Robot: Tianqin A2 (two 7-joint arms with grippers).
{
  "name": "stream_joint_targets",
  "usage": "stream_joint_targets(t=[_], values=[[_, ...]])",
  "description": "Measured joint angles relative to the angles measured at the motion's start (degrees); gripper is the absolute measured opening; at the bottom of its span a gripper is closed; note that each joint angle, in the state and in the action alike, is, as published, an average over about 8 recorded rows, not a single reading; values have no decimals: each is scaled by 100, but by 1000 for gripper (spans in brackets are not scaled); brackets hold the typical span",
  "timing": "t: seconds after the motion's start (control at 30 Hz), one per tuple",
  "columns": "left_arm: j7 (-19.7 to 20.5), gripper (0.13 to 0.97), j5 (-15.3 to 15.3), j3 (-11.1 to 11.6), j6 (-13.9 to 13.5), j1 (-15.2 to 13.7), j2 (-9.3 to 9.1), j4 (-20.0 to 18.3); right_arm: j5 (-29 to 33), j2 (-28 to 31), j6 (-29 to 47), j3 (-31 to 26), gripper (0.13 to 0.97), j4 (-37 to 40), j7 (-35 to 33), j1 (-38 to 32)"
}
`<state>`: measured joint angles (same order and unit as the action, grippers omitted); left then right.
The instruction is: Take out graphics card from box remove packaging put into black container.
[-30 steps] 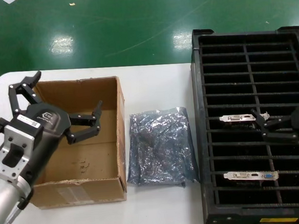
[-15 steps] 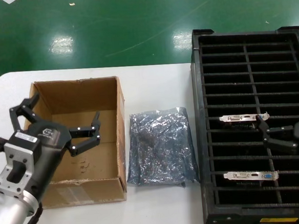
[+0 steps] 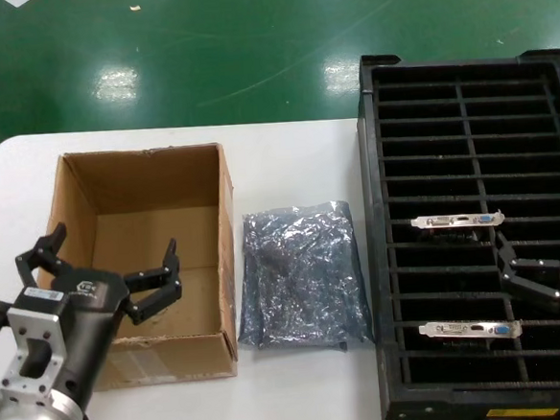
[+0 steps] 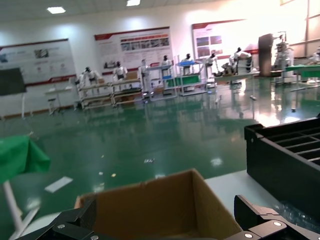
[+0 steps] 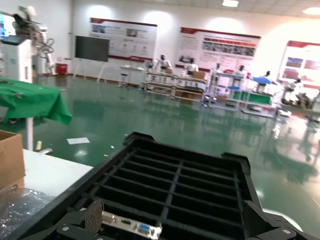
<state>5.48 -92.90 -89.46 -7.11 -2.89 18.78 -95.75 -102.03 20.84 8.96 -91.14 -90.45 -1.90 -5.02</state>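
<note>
Both hands, wide, empty.

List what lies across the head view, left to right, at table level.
left gripper → box → packaging → black container with two graphics cards → right gripper

The right gripper (image 3: pixel 540 278) is cut off at the right edge of the head view, its far finger out of frame. The crate (image 3: pixel 380 261) runs past the right and bottom edges. Each card (image 3: pixel 457 221) shows only its bracket; the board sits hidden in its slot. The left gripper (image 3: pixel 100 275) covers the box's (image 3: pixel 144 186) lower left corner. The bags' (image 3: pixel 299 276) contents cannot be made out.
</note>
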Motion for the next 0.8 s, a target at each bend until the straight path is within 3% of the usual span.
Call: stream_joint_targets(t=[0.4, 0.8], values=[[-411, 966, -767, -166, 532, 217, -119, 305, -83, -273, -671, -40, 966, -92, 143, 376], [-453, 966, -845, -183, 587, 239, -131, 337, -91, -301, -740, -44, 966, -101, 157, 415]])
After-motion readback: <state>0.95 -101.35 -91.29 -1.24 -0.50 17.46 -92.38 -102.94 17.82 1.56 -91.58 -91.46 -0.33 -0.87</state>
